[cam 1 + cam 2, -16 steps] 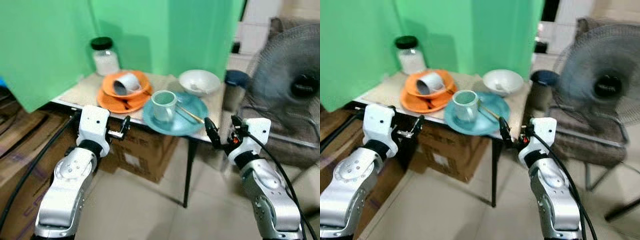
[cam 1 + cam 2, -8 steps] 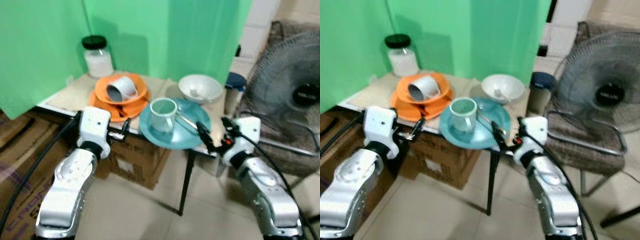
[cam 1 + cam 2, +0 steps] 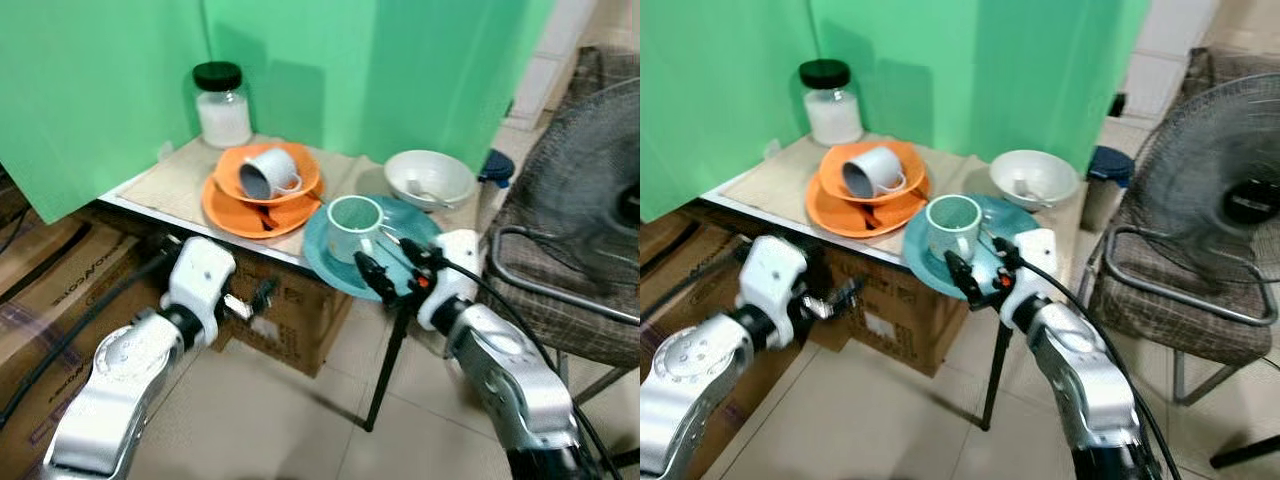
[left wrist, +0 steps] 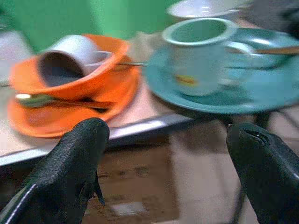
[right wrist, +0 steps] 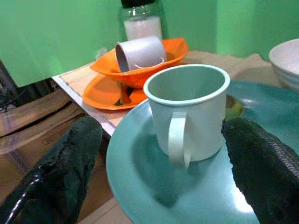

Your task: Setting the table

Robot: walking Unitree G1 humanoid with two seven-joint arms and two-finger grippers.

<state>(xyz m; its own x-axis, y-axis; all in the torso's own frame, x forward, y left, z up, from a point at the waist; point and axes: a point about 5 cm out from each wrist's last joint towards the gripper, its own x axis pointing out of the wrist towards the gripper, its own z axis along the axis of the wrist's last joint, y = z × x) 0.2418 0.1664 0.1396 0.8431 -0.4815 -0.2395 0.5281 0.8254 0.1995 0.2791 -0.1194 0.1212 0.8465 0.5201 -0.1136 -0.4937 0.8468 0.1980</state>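
Note:
A pale green mug (image 3: 353, 225) stands upright on a teal plate (image 3: 326, 263) at the table's front corner, with a utensil lying beside it. My right gripper (image 3: 382, 253) is open at the plate's front rim, and the mug (image 5: 187, 114) stands just beyond its two fingers. An orange plate (image 3: 232, 209) holds an orange bowl (image 3: 303, 175) with a grey-white mug (image 3: 268, 172) lying on its side. A spoon rests on the orange plate. My left gripper (image 3: 258, 297) is open, in front of the table's front edge (image 4: 140, 126).
A white bowl (image 3: 430, 178) with a fork and a black-lidded glass jar (image 3: 222, 105) stand further back on the small table (image 3: 165, 185). A large fan (image 3: 590, 200) and a chair are on the right. Cardboard boxes (image 3: 60, 290) sit under and left of the table. Green sheets hang behind.
The camera has shifted. My right gripper has come in from the table's right side to the teal plate's front rim, facing the mug. My left gripper has shifted and come down a little, in front of the table edge.

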